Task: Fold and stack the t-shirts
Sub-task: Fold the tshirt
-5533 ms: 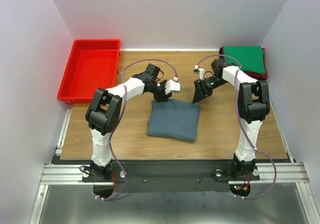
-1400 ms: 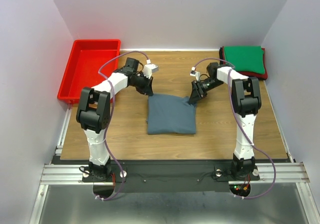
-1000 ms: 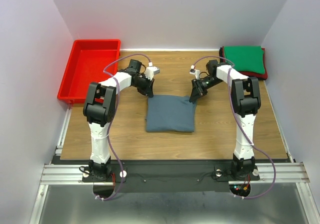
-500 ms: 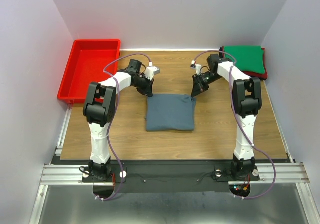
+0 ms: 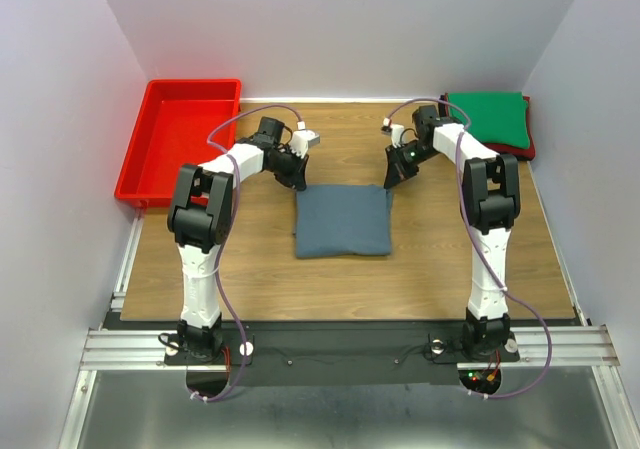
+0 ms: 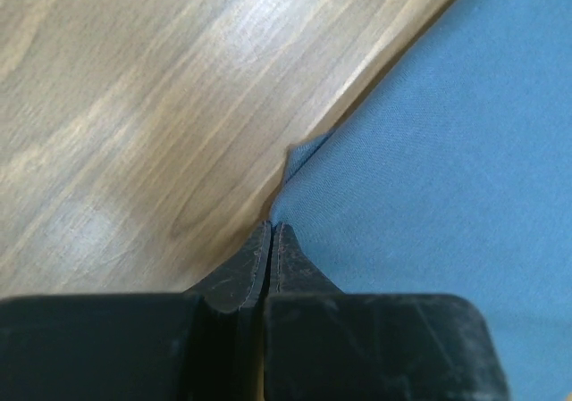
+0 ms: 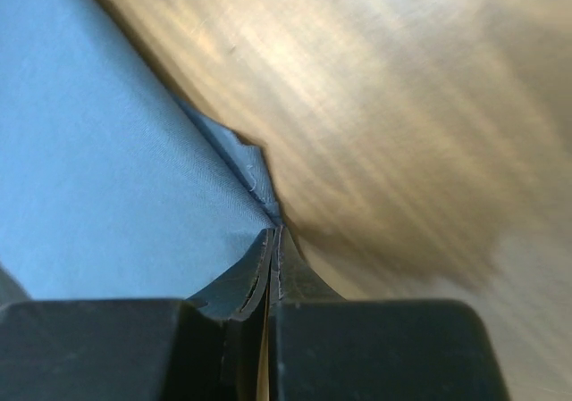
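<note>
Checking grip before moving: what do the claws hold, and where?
The blue-grey t-shirt: left claw pinches its far-left corner, right claw its far-right corner.

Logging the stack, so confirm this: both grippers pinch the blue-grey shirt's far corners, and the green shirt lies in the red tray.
Wrong place: the top external view shows the green shirt at the far right corner of the table, the red tray far left. The left gripper and right gripper do pinch the blue-grey shirt's far corners.
</note>
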`<state>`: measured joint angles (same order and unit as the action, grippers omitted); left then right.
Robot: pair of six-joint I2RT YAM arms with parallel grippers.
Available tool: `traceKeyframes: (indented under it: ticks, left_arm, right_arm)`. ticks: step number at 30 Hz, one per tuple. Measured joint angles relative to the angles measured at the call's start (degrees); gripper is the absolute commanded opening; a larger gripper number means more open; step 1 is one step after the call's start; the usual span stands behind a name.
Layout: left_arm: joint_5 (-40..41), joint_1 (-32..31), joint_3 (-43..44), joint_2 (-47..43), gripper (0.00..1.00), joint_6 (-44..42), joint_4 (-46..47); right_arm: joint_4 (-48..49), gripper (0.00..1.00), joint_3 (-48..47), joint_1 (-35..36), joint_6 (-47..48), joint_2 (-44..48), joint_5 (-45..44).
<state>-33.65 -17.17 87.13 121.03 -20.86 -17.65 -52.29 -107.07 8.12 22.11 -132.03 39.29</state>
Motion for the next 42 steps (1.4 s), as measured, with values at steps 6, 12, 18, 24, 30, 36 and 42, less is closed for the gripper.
traceKeyframes:
  ticks: [6, 12, 18, 24, 30, 36, 42]
  left_arm:
    - [1.07, -0.02, 0.02, 0.0, 0.39, 1.03, 1.31]
    - [-0.35, 1.64, -2.93, -3.3, 0.73, 3.37, 3.74]
    - [-10.23, 4.83, -15.45, -23.58, 0.65, 16.04, 13.2]
    - [-19.17, 0.55, -24.83, -26.49, 0.47, 36.33, 34.16]
    - [-20.37, -0.37, -25.75, -9.86, 0.4, 46.69, 39.8]
    - [-22.38, 1.81, -22.27, -1.01, 0.41, 48.35, 39.67]
    - [-21.14, 3.21, -20.61, -4.15, 0.43, 42.38, 34.95]
  right_arm:
    - [4.46, 0.33, -0.13, 0.11, -1.68, 0.0, -3.39]
    - [6.08, 0.84, 0.46, -0.22, -4.61, 3.56, -6.47]
    - [10.1, 0.72, 6.88, -1.01, -12.83, 17.94, 4.28]
    - [22.03, 0.61, 20.31, 1.07, -27.8, 23.17, 18.45]
    - [27.67, 0.56, 24.65, 2.82, -33.97, 10.49, 20.46]
    - [28.85, 0.52, 21.79, -2.51, -35.28, 3.3, 22.49]
    - [30.58, 0.52, 21.51, -5.07, -35.91, 6.21, 21.14]
